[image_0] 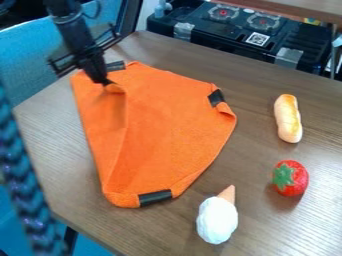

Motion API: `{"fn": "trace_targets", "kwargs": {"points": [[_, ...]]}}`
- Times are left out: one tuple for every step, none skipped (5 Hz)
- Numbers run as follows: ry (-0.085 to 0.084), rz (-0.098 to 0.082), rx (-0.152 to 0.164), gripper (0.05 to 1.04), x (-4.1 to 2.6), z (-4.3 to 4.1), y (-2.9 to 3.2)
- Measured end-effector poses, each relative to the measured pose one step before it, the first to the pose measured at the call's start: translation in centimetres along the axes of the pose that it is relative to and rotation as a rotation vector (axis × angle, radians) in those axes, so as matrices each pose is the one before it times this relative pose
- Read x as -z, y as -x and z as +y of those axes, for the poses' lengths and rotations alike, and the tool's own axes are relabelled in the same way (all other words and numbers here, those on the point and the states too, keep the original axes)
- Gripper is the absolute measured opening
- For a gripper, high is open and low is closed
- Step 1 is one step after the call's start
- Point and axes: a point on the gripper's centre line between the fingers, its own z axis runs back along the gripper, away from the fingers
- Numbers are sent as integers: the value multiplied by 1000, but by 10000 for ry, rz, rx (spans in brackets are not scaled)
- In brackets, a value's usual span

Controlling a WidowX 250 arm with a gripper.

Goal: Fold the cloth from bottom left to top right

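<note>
Wood-grain table point(260, 72) before me, brown, angled edge at left. Orange cloth point(167, 125) spread across it, black strips at edges, ridge running down left part. Right of cloth, I see toy bread point(288, 118), elongated, near-upright in view; below it, red strawberry point(299, 180), green leaves facing left. White-topped ice cream cone point(217, 220) nearest me, tip away from me.

Bread roll point(288, 119) | strawberry point(290, 178) | toy ice-cream cone point(218, 218) | brown table point(267, 227)

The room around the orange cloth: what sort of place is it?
Probably a workshop or lab with a mock kitchen: a black robot arm over a table, toy-like food such as the strawberry, and a stove top behind.
</note>
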Motion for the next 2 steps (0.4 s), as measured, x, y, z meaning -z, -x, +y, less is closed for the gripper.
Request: {"fn": "trace_targets", "kwargs": {"points": [[447,-73,58,51,-201,-3281,1353],[244,-98,77,51,715,-3063,1336]]}}
